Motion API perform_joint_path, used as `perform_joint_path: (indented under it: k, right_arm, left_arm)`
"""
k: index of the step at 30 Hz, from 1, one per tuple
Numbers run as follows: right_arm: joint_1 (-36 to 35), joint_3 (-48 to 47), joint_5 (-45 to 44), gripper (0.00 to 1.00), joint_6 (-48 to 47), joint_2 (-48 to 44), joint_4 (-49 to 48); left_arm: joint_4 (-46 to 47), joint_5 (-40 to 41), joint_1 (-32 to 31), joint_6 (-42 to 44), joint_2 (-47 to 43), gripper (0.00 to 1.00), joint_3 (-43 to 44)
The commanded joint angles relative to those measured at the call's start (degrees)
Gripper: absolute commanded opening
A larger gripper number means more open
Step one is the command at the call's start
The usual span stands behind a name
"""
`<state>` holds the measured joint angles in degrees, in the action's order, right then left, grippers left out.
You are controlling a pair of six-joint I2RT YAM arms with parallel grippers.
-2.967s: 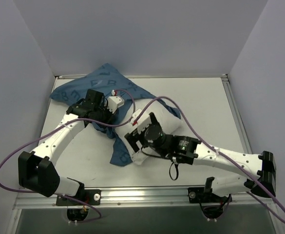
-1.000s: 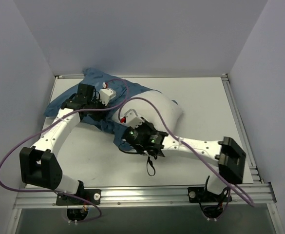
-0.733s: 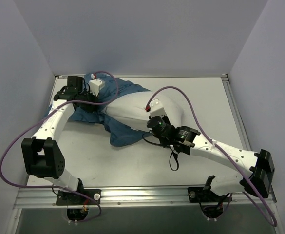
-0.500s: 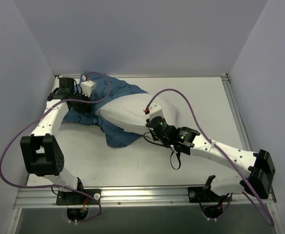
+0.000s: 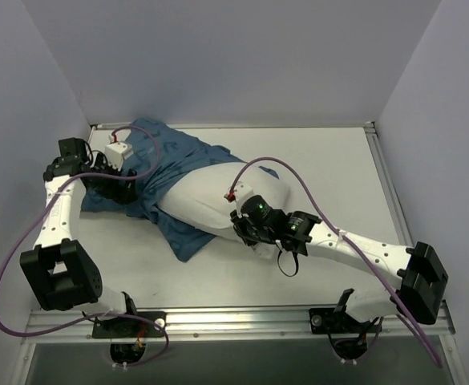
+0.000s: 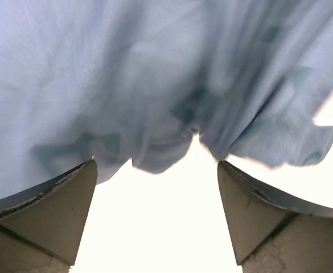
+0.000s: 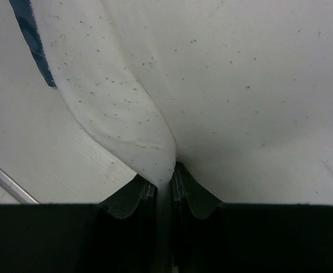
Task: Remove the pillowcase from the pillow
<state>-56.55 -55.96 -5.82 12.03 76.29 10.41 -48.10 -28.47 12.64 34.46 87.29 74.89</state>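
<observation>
while aslant, right end nearer, pillow (image 5: pixel 206 192) in tight right hand (image 7: pixel 164 170); left hand (image 6: pixel 156 169) agape

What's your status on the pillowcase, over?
Left gripper open. Right gripper shut on plump white pillow. Dark blue lettered fabric pillowcase partly off. No obstruction seen.

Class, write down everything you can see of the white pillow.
The pillow is plain white, plump and soft, its cloth finely speckled up close. It lies slantwise on the table, mostly bare; the blue pillowcase touches its left end. The right tool is shut, pinching a fold at its near edge.
</observation>
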Motion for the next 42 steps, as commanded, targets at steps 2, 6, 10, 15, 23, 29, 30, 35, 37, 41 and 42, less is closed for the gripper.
perform_joint_path:
  k: [2,6,10,15,23,29,30,35,37,41,42]
  right_arm:
    - [-0.05,5.68,15.38,0.00,4.04,-3.42,-1.24]
    - [-2.94,11.40,21.28,0.00,7.12,-4.57,-6.45]
    - [-11.71,14.21,26.38,0.00,9.67,-2.91,-10.84]
    - [-17.71,19.21,26.83,0.00,12.66,-2.46,-15.24]
    - [-19.91,23.53,23.40,0.00,14.07,-4.67,-17.80]
    - [-20.09,23.80,22.08,0.00,14.25,-4.22,-17.62]
    - [-20.09,23.88,22.00,0.00,14.25,-4.40,-17.53]
    - [-20.09,24.67,21.47,0.00,14.51,-5.71,-17.18]
    - [-20.09,24.94,21.21,0.00,14.68,-6.50,-17.01]
    - [-20.00,25.55,20.50,0.00,15.21,-7.65,-16.92]
    - [-20.00,25.47,20.07,0.00,15.56,-7.91,-16.92]
  left_arm:
    - [-16.91,-13.60,1.16,16.94,-7.56,0.96,6.04]
    - [-23.89,-18.63,-2.96,16.88,-9.15,0.96,13.25]
    - [-11.28,-6.06,-18.76,2.50,-10.56,0.96,16.60]
    - [-7.72,6.04,-38.00,-4.92,-1.61,0.95,23.87]
    - [-9.11,10.81,-49.37,-3.61,12.81,0.94,28.55]
    - [-9.91,13.26,-52.28,-5.89,18.79,1.00,30.31]
    - [-9.74,14.48,-52.02,-6.76,19.32,0.90,30.49]
    - [-9.03,14.32,-48.78,-9.49,20.56,0.29,32.33]
    - [-10.00,13.97,-48.07,-9.50,20.47,0.03,32.51]
    - [-9.04,15.98,-45.96,-10.02,18.63,0.02,30.23]
    - [-7.47,17.03,-44.65,-10.55,18.10,0.02,29.09]
